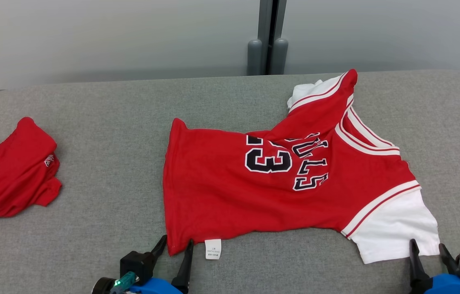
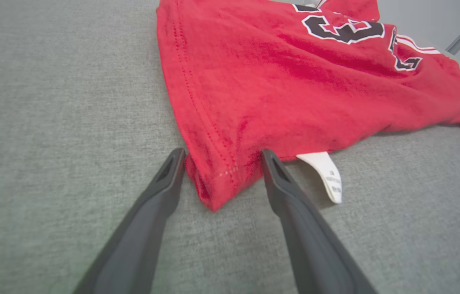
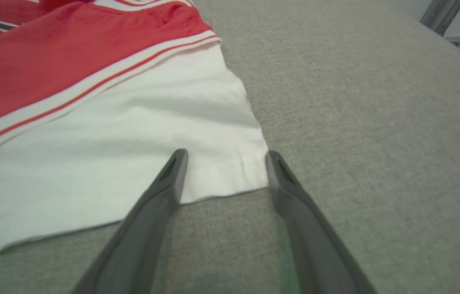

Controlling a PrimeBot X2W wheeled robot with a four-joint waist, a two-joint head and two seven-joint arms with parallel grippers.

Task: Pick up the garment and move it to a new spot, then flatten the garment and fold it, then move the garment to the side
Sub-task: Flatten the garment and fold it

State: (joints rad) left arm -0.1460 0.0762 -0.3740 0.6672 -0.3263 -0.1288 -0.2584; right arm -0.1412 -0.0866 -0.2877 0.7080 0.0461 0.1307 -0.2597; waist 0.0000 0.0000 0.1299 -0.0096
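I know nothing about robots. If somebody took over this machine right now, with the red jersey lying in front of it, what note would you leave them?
Left hand: open, fingers either side of the near hem corner of the jersey, not gripping.
Right hand: open, straddling a corner of the near white sleeve, not gripping.
Things: jersey spread on the grey table, far shoulder doubled over; a crumpled red garment lies at the left.
Done: jersey mostly laid out.
Left: probably smooth the far shoulder, fold, move it aside.
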